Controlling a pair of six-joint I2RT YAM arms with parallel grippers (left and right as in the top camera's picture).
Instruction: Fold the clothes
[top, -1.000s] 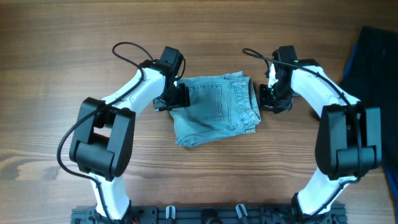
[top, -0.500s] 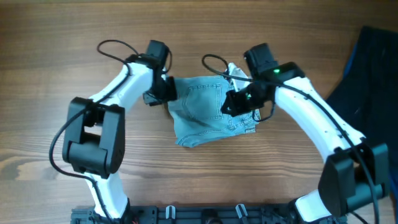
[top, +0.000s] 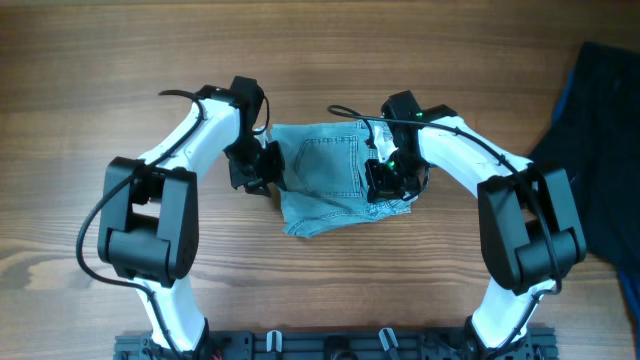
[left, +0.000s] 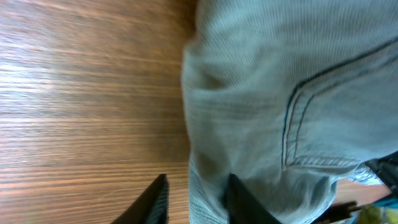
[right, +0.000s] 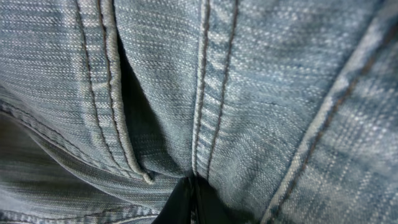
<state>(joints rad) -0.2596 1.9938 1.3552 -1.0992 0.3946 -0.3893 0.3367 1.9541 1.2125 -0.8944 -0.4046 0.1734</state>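
Change, left: my left gripper (top: 262, 168) has narrowed at the left edge of the denim shorts (top: 325, 175); jaws not yet together, edge sits between them, one finger clear of the cloth.
Change, right: right gripper (top: 388, 182) came in from off the right edge onto the shorts; jaws together, tips buried at a seam; pinched fold or not, cannot tell.
Meaning: I judge both ends are being gripped for the next fold; no fold-over visible yet.
Shorts place: flat on wooden table (top: 120, 60), centre, between both arms.
Axis: long axis left-right, slightly tilted; waistband seems along right edge, back pocket (top: 330, 165) up.
Far right: dark navy cloth (top: 600, 130), well apart.
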